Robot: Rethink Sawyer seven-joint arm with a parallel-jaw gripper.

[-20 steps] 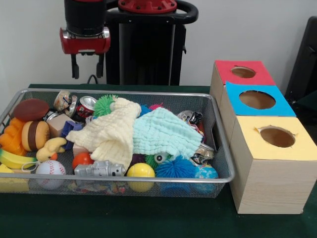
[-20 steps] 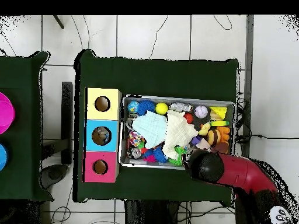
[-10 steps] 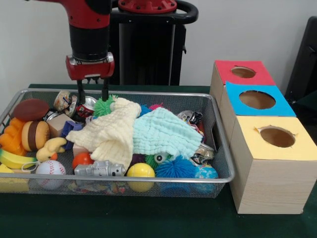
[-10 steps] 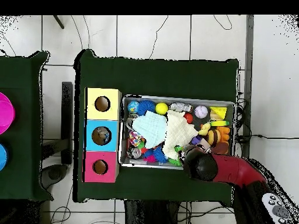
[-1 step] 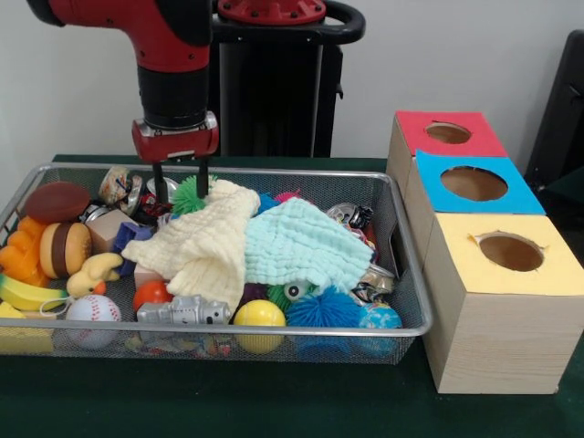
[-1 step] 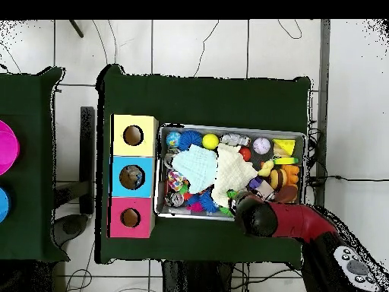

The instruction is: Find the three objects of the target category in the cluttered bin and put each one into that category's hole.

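- The gripper (image 5: 179, 185) hangs with jaws apart over the far edge of the bin (image 5: 401, 301), a little left of its middle, straddling the green spiky ball (image 5: 189, 193), probably to grasp it.
- Two cloths (image 5: 274, 242) bury the middle, so the target category stays unclear.

Front view: close and raised, looking down into the bin (image 5: 401, 274) at a slant, facing the arm (image 5: 173, 82); boxes (image 5: 493, 274) at its right.
Overhead view: high, straight down, whole table (image 6: 205, 99) and floor around it.
Shared: bin (image 6: 232, 131), boxes (image 6: 134, 176), arm (image 6: 292, 222) above the jaws, turned half round between views.
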